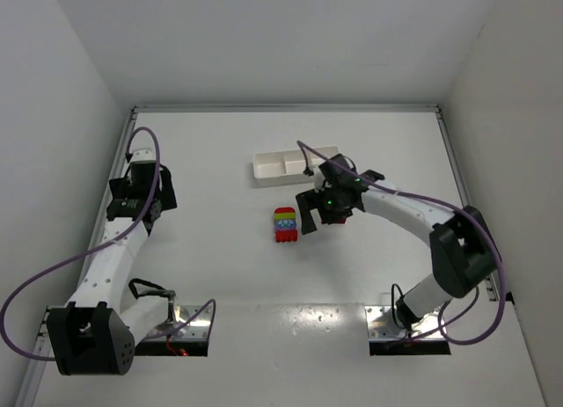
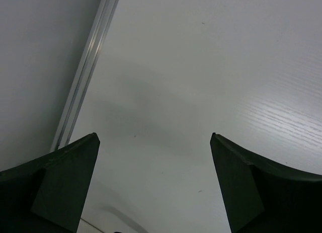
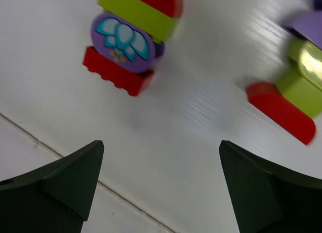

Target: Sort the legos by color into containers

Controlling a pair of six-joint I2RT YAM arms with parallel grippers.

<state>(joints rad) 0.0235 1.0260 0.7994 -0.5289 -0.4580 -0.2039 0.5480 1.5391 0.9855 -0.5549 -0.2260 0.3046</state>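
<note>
A stacked clump of legos [image 1: 285, 225], red, yellow-green and purple with a blue bow print, lies mid-table; in the right wrist view this clump [image 3: 133, 36] sits ahead and left of the fingers. A second clump [image 3: 297, 87] of purple, yellow-green and red lies ahead to the right. My right gripper [image 1: 324, 212] [image 3: 161, 147] hovers just right of the first clump, open, with only bare table between its fingers. The white tray of containers [image 1: 280, 165] stands behind it, its right end hidden by the arm. Far to the left my left gripper [image 1: 139, 189] [image 2: 155, 137] is open over bare table.
An aluminium rail [image 2: 83, 77] runs along the table's left edge beside the left gripper, with white walls around the table. A thin seam [image 3: 65, 152] crosses the surface near the right fingers. Purple cables [image 1: 149, 143] loop off both arms.
</note>
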